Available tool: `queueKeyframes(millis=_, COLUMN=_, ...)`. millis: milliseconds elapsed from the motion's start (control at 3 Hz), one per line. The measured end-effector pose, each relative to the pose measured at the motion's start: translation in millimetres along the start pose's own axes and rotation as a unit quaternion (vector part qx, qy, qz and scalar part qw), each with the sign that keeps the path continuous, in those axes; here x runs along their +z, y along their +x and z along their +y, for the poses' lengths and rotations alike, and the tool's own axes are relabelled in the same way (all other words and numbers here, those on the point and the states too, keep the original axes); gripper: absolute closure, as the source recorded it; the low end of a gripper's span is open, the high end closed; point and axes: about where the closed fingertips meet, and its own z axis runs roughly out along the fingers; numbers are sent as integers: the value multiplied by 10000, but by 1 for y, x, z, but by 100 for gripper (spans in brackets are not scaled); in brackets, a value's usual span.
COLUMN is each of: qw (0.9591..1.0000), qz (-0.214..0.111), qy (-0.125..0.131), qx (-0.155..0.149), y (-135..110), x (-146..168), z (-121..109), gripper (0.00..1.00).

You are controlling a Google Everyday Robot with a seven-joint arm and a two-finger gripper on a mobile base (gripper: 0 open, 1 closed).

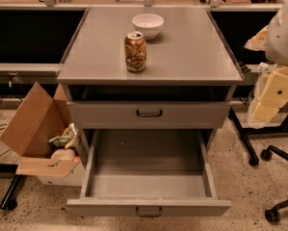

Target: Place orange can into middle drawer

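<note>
Camera view, Operator: Report the position of the orange can (135,52) and of the gripper (271,95).

Technician: Orange can stands upright on the grey worktop (191,52), toward the front edge, just in front of the white bowl (148,25) and apart from it. Gripper hangs at the right edge of frame, beside the cabinet and well apart from the can, so it is not holding the can. It is set wide. Middle drawer (148,162) is pulled well out below the shut upper drawer (149,112).

Operator: Procedure for the step in hand?

Technician: Judged as reach-and-grasp, with 2 cautions.
1: Close on the can body at mid-height and centred. A thin-walled can will probably tip or dent under an off-centre grip.
2: Keep the approach clear of the bowl behind.

For the later transfer, lift the can past the worktop lip before lowering it into the drawer.
</note>
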Motion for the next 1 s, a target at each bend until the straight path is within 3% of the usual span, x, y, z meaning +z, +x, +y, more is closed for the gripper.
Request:
queueKeyframes(millis=333, qw=10000, qz=0, qy=0, qx=0, y=0, x=0, z=0, gripper=0)
queueKeyframes(millis=667, qw=9994, qz=-329, qy=90, qx=88, y=-26, x=15, z=-23, gripper=0)
queueKeyframes(millis=1000, qw=9959, qz=-874, qy=96, qx=206, y=-70, x=47, z=-53, gripper=0)
